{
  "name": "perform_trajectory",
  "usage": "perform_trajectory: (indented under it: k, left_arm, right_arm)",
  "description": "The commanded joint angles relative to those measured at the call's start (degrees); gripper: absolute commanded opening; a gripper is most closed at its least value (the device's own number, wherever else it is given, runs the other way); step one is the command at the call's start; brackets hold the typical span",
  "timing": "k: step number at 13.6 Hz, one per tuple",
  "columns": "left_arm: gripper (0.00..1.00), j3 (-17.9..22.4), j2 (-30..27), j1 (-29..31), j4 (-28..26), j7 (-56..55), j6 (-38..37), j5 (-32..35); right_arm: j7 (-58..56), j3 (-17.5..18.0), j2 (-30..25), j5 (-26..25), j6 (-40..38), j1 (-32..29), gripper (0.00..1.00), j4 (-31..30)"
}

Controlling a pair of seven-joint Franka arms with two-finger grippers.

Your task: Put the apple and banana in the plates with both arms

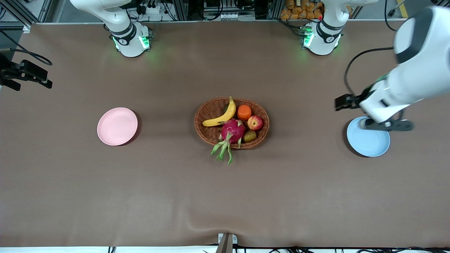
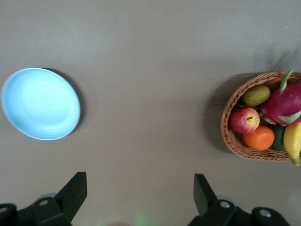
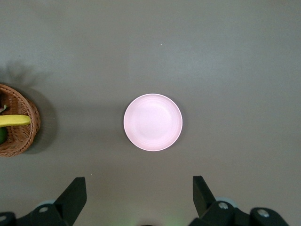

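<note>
A brown wicker basket (image 1: 232, 122) sits mid-table and holds all the fruit. Taking the basket as a clock face seen from the front camera, the banana (image 1: 221, 114) curves from about 12 o'clock down toward 9 o'clock, the orange fruit (image 1: 244, 112) lies near 1 o'clock, and the apple (image 1: 255, 123) rests at 3 o'clock, touching the orange fruit's lower edge. The magenta dragon fruit (image 1: 232, 130) fills the centre, its green leaves spilling over the rim at 6 o'clock, with a small brownish-green fruit (image 1: 250, 136) at 4 o'clock.

The pale pink plate (image 1: 117, 126) lies well apart from the basket toward the right arm's end of the table; the light blue plate (image 1: 368, 138) lies well apart toward the left arm's end.

The left gripper (image 2: 141, 190) hangs in the air over the blue plate's edge, fingers spread wide and holding nothing. The right gripper (image 3: 139, 193) hangs high over the table near the pink plate, fingers likewise spread and holding nothing.
</note>
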Motion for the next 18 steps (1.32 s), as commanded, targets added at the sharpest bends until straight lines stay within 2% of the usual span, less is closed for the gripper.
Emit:
perform_trajectory:
  k: [1, 5, 9, 14, 18]
  left_arm:
    - [1.00, -0.1, 3.3, -3.8, 0.5, -7.2, 2.6, -1.5]
    - [1.00, -0.2, 7.3, -7.5, -0.1, -10.0, 7.2, -4.2]
    - [1.00, -0.1, 11.5, -11.8, -1.0, -19.0, 11.4, -4.6]
    - [1.00, -0.2, 17.3, -16.0, -2.0, -25.8, 17.1, -5.0]
    - [1.00, -0.2, 21.5, -16.9, -1.7, -27.6, 20.2, -5.7]
  right_arm:
    - [-0.7, 0.0, -0.5, 0.4, 0.0, 0.5, 1.00, 0.2]
    - [-0.8, 0.0, -0.5, 0.0, 0.1, 2.1, 1.00, 0.4]
    - [-0.6, -0.1, -0.6, 0.6, 0.4, 2.1, 1.00, 3.0]
    - [-0.8, 0.0, -0.8, 0.4, -0.2, 2.3, 1.00, 3.0]
    - [-1.0, 0.0, -0.3, 0.4, -1.5, 2.6, 1.00, 2.5]
